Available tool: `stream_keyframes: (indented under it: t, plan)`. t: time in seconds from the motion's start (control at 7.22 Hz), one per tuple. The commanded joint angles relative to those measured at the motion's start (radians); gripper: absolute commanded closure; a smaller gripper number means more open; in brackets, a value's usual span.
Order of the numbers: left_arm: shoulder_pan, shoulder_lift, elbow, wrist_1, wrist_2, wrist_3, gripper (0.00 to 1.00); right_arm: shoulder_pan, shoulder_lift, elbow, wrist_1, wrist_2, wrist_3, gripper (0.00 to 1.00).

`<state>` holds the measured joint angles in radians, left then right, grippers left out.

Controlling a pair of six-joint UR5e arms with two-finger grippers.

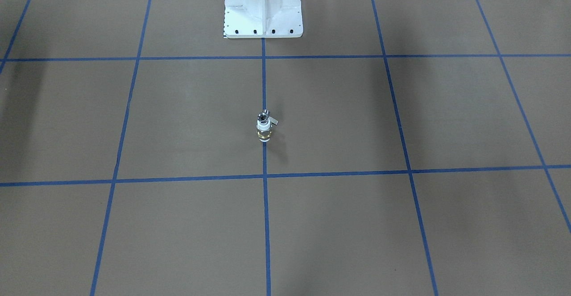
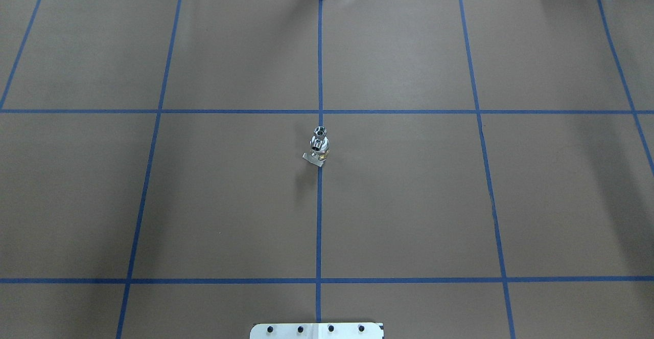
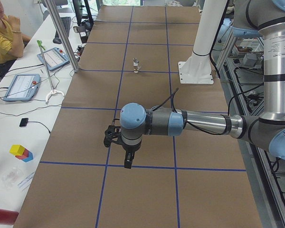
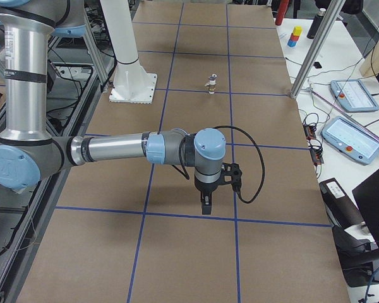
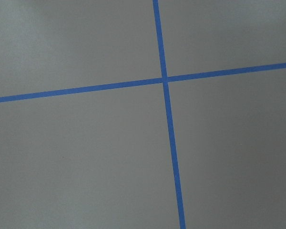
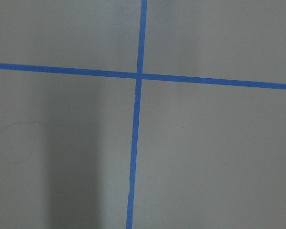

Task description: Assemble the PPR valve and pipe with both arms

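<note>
Exterior left view: I find the left pincer (image 3: 128, 163) pointing down well above the desk (image 3: 147, 199), close to a blue tape line (image 3: 142, 166). I cannot tell from this angle whether it is wide or narrow. In the exterior right view the right pincer (image 4: 205, 207) hangs nose-down over the desk, and I cannot tell its state either. Both wrist cameras record only brown desk surface and crossing tape. The PPR valve (image 1: 263, 131) stands upright at the desk centre, on the middle tape line, well apart from both pincers. The pipe (image 1: 263, 117) sits upright on its bottom end. A grey lever (image 1: 273, 120) projects sideways. The white pedestal base (image 1: 263, 14) stands beyond.
</note>
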<state>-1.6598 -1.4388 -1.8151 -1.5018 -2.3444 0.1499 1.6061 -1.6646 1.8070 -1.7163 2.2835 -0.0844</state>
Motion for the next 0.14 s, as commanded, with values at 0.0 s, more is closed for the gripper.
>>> stream_keyframes:
  t: [0.0]
  plan:
    - [0.0,0.001,0.011,-0.001,0.001,0.0,0.0,-0.001,-0.001,-0.006,0.0,0.005,0.0,0.0]
